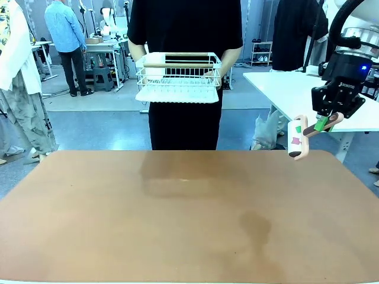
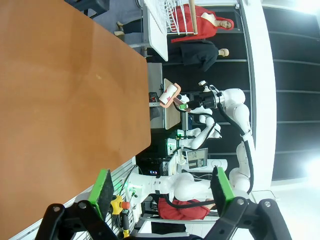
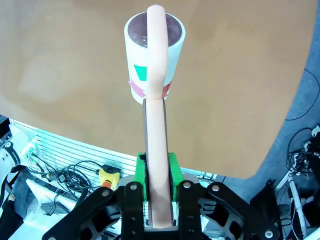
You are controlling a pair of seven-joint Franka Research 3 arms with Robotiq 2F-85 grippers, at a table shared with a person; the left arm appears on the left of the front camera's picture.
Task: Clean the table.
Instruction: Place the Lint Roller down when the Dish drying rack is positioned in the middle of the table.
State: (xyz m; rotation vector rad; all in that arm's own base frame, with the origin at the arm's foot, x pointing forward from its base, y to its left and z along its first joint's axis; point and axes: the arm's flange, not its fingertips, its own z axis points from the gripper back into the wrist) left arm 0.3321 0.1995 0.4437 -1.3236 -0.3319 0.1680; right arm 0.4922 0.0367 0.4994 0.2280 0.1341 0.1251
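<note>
We see the right gripper (image 3: 158, 175) with its jaws pressed against the pale pink handle of a lint roller (image 3: 154, 60), the green pads (image 3: 140, 172) flanking the handle on both sides. The handle runs straight out from the jaws and curves over the top of the roller's white drum, which carries a green patch and a pink patch. In the front view the right gripper (image 1: 323, 122) hangs in the air above the far right corner of the bench (image 1: 189, 225), and the lint roller (image 1: 298, 139) dangles from it, drum downward, not touching the surface.

The left gripper (image 2: 162, 190) has its jaws spread wide, with nothing between the two green pads (image 2: 103, 186). It sits off the near edge of the bench (image 2: 65, 100), whose reddish-brown top runs away beside it.

The bench top is a broad, smooth terracotta slab with rounded corners, with faint darker smudges near its middle and toward the right.

Beyond the far edge of the bench a person in black stands holding a white wire rack (image 1: 179, 78) with both hands, lifted well above the bench. A white table (image 1: 296, 94) stands behind the far right corner.
</note>
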